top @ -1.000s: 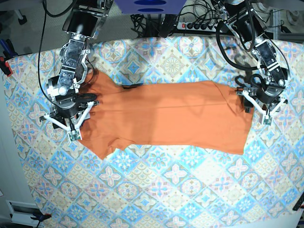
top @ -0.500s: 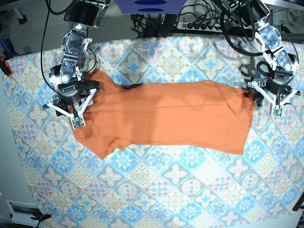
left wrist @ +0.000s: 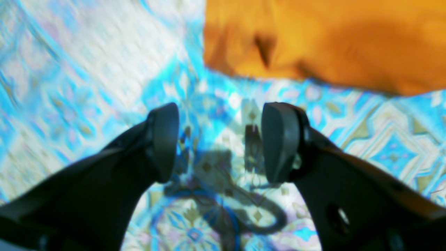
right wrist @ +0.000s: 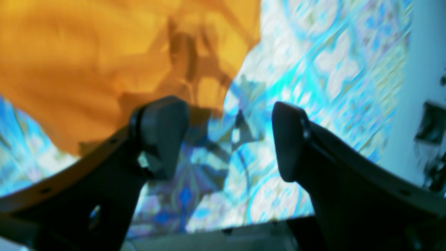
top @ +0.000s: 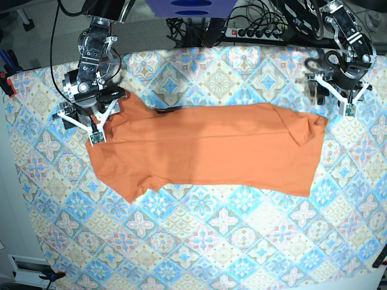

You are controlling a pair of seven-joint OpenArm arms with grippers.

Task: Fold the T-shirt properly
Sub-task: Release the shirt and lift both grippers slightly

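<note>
Tile-patterned cloth [top: 230, 241] covers the tabletop; T-shirt [top: 211, 151] lies folded lengthwise across its middle, w/ ends toward both side edges. Left gripper [top: 340, 92] and right gripper [top: 84, 118] each hang near an end, jaws apart, empty, prob. lined up for the next fold.
</note>
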